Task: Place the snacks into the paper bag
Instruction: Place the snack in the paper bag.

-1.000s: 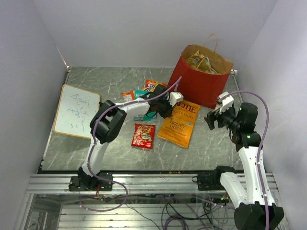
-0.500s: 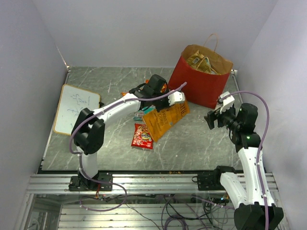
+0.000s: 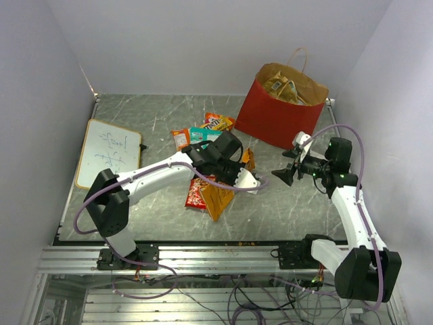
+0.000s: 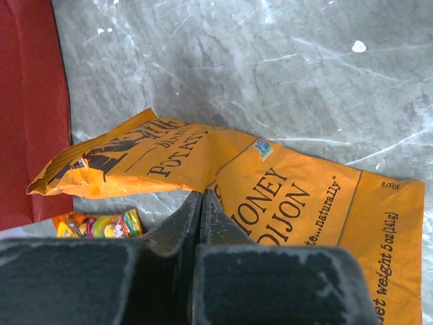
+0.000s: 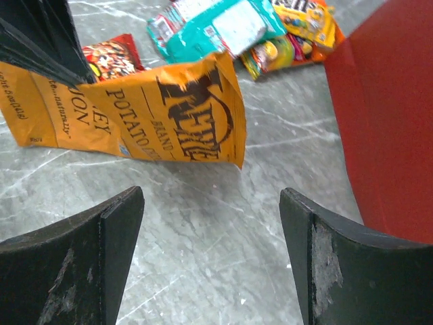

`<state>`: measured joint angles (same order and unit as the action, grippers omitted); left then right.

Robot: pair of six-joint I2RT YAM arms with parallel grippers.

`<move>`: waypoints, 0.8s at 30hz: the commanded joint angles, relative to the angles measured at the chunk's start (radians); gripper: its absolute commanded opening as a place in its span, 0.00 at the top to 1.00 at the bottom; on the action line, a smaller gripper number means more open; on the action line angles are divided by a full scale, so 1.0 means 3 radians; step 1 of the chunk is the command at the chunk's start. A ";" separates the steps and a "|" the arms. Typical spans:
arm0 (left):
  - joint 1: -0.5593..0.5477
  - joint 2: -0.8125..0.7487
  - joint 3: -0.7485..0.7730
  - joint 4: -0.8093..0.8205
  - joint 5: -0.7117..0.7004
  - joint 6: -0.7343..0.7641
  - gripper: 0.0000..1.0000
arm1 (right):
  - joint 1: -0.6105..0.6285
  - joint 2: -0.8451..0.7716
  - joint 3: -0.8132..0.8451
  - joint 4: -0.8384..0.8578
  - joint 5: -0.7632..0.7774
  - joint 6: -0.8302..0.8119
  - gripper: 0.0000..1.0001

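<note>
My left gripper (image 4: 200, 203) is shut on the edge of the large orange Kettle chip bag (image 4: 284, 196), which hangs tilted above the table (image 3: 218, 198). The gripper (image 3: 238, 177) is mid-table. My right gripper (image 3: 283, 175) stands open just right of that bag, facing it, with nothing between its fingers (image 5: 108, 244). The Kettle bag (image 5: 162, 115) is in the upper left of its view. The red paper bag (image 3: 281, 118) stands upright at the back right with snacks inside. A teal pack (image 3: 203, 135), a small red pack (image 3: 195, 193) and orange packs (image 3: 220, 122) lie on the table.
A flat white board (image 3: 108, 154) lies at the left of the table. The paper bag's red wall (image 5: 392, 122) is close beyond my right gripper. Grey walls close in the table on three sides.
The left arm has lifted the Kettle bag off the table and drawn it nearer, toward the middle. The right arm has swung left and lowered, its open gripper now facing the bag.
</note>
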<state>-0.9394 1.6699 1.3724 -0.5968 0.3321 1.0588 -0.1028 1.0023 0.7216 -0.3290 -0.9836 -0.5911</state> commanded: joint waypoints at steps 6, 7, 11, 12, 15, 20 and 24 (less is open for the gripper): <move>-0.0223 -0.0118 -0.0045 0.0020 0.0038 0.0116 0.93 | 0.0176 0.0295 0.0171 -0.0226 -0.0624 -0.1186 0.19; -0.0236 -0.0130 -0.0053 0.0025 0.0045 0.0112 0.93 | 0.0221 0.0343 0.0210 -0.0258 -0.0625 -0.1264 0.19; -0.0271 -0.0150 -0.0073 0.0014 0.0069 0.0095 0.93 | 0.0563 0.0506 0.0399 -0.0428 -0.0397 -0.1517 0.19; -0.0275 -0.0151 -0.0078 0.0008 0.0077 0.0092 0.93 | 0.0662 0.0518 0.0407 -0.0386 -0.0338 -0.1485 0.19; -0.0279 -0.0161 -0.0094 -0.0011 0.0106 0.0087 0.93 | 0.0884 0.0531 0.0392 -0.0170 -0.0283 -0.1360 0.19; -0.0280 -0.0209 -0.0149 0.0012 0.0153 0.0077 0.93 | 0.1140 0.0749 0.0542 -0.0305 -0.0151 -0.1487 0.19; -0.0279 -0.0237 -0.0198 0.0031 0.0145 0.0096 0.93 | 0.1261 0.0970 0.0662 -0.0460 -0.0052 -0.1642 0.19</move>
<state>-1.0138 1.6363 1.3277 -0.5949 0.3344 1.0771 0.2455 1.2430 0.8757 -0.4225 -1.0367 -1.0176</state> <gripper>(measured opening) 0.075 0.811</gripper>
